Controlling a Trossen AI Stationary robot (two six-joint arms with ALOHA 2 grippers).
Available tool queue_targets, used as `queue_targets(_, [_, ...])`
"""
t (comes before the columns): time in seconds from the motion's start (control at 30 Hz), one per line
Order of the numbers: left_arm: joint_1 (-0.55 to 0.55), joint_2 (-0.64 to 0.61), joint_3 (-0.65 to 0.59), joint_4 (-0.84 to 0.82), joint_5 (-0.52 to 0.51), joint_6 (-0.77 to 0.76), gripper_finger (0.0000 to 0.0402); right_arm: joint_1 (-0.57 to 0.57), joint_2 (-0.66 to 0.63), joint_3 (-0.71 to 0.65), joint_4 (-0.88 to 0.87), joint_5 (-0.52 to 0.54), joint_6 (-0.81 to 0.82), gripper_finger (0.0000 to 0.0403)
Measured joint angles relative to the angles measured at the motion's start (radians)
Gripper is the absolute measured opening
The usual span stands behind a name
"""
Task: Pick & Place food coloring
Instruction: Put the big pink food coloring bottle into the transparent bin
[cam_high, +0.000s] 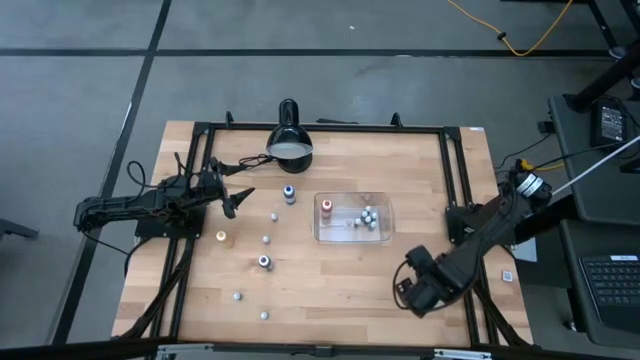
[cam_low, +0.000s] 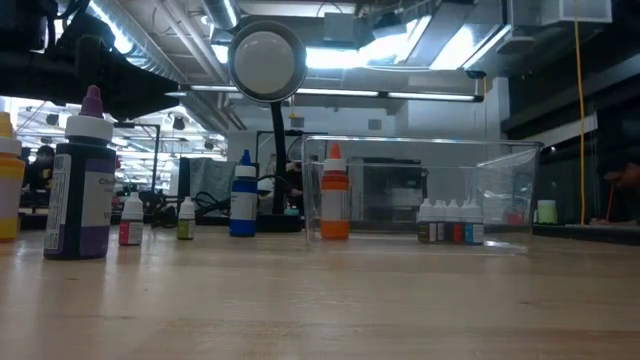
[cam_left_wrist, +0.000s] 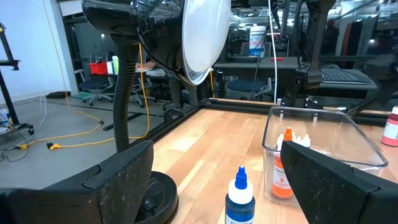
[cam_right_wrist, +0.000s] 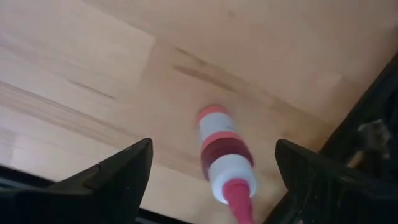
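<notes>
Wooden planks make up the counter (cam_high: 340, 270), framed by black rails, with a black desk lamp (cam_high: 289, 140) at its far edge. A clear tray (cam_high: 384, 232) sits near the middle and holds one orange-topped bottle (cam_high: 327, 207) plus a cluster of about four tiny pale bottles (cam_high: 368, 217). Outside the tray, on the left half of the counter, stand a blue-topped bottle (cam_high: 289, 193), a yellow one (cam_high: 222, 237), a dark one (cam_high: 265, 262) and about four tiny pale ones. One red-topped bottle (cam_right_wrist: 224, 158) stands upright near the right front corner, under the right tool (cam_right_wrist: 211, 180), whose fingers are spread wide and touch nothing. The left tool (cam_high: 238, 197) hovers near the left edge, fingers likewise spread, empty.
</notes>
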Motion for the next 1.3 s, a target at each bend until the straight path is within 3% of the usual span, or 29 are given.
queue_targets(0.43, [0.000,0.000,0.000,0.000,0.000,0.000,0.0347,0.060,0.000,-0.041,0.074,-0.025,0.054,0.0329])
queue_targets(1.3, [0.000,0.000,0.000,0.000,0.000,0.000,0.0347,0.059,0.000,-0.040,0.078,-0.041,0.068,0.0130])
